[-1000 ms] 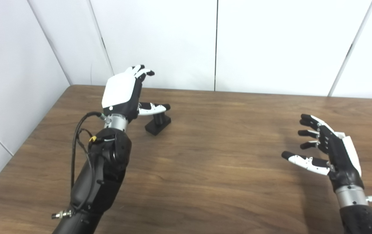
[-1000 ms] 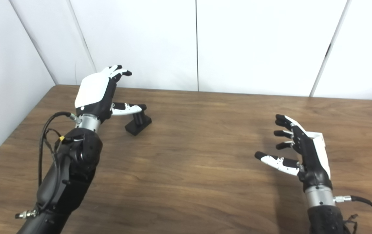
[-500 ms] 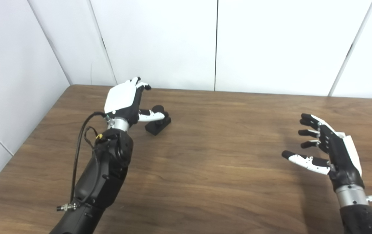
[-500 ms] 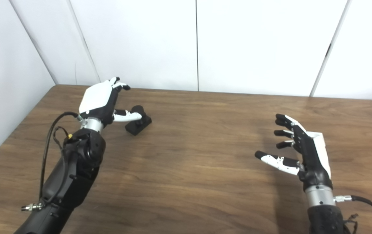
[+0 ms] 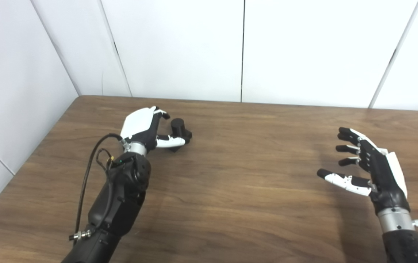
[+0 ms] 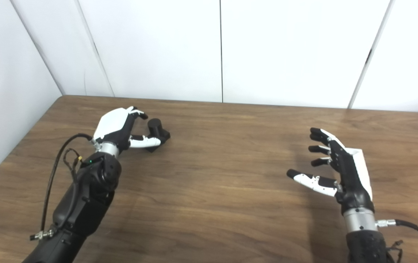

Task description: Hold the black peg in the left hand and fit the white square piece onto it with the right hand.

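A: Peg (image 5: 177, 126) is seen upright at the bench's (image 5: 230, 182) far left, with the left hand (image 5: 144, 126) spread around it, nothing gripped yet.

B: It is judged stiff and light, best taken by its round post. The right hand (image 5: 371, 166) is held spread, empty.

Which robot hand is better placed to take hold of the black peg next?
The left robot hand. Its fingers are apart around the black peg, thumb in front of the base, not yet closed on it. The right robot hand hangs open far across the table, holding nothing; no white piece is visible.
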{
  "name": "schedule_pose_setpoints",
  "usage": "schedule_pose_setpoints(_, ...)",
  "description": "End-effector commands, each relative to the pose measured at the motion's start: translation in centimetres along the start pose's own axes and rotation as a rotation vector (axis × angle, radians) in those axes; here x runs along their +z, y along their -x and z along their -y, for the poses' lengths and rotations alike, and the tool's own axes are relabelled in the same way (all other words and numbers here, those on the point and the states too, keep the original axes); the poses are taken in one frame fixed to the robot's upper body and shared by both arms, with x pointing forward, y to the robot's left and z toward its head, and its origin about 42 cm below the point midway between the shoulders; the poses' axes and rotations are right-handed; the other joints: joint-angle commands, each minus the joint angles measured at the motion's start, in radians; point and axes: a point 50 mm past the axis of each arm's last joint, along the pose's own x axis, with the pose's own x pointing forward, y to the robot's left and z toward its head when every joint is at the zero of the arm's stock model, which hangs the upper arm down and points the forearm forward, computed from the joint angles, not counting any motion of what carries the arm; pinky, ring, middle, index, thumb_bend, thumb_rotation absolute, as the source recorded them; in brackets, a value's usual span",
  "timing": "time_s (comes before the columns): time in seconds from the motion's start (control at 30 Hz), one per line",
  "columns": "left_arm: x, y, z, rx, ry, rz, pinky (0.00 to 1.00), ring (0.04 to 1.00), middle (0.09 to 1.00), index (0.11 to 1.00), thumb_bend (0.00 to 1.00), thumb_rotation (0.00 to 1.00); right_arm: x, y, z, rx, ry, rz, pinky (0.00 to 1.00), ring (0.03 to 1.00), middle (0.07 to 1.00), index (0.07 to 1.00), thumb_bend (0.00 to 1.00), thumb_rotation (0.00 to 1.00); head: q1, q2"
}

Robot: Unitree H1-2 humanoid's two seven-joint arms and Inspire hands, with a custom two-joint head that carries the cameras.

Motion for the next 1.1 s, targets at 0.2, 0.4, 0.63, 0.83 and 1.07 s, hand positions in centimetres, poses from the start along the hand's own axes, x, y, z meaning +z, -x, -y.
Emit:
schedule_pose_setpoints(0.2, -1.5, -1.7, 0.6, 0.024, -0.03, -0.049, 0.83, 0.951, 0.95, 0.776, 0.94, 0.52, 2.1, -1.0, 1.1, -0.041, 0.001, 0.091, 0.54, 0.722, 0.816, 0.821, 0.75, 0.06, -0.004, 0.007)
schedule_pose_setpoints(0.4, -2.2, -2.2, 2.1, 0.003, -0.034, -0.087, 0.81, 0.949, 0.948, 0.757, 0.94, 0.52, 2.2, -0.9, 1.2, -0.042, -0.006, 0.088, 0.55, 0.722, 0.818, 0.821, 0.74, 0.04, -0.005, 0.014)
schedule_pose_setpoints(0.63, -2.2, -2.2, 3.1, 0.021, -0.044, -0.094, 0.84, 0.929, 0.919, 0.722, 0.86, 0.43, 2.3, -0.8, 1.4, -0.043, -0.003, 0.092, 0.54, 0.731, 0.818, 0.819, 0.73, 0.03, -0.007, 0.021)
schedule_pose_setpoints(0.83, -2.3, -1.9, 3.3, 0.07, 0.001, -0.075, 0.88, 0.894, 0.866, 0.558, 0.64, 0.18, 2.3, -0.6, 1.4, -0.04, -0.016, 0.086, 0.54, 0.726, 0.823, 0.82, 0.73, 0.0, -0.004, 0.027)
schedule_pose_setpoints(1.07, -2.5, -1.8, 3.3, 0.057, 0.031, -0.055, 0.91, 0.875, 0.83, 0.483, 0.52, 0.07, 2.2, -0.6, 1.3, -0.041, -0.014, 0.086, 0.56, 0.728, 0.823, 0.821, 0.72, 0.0, -0.007, 0.036)
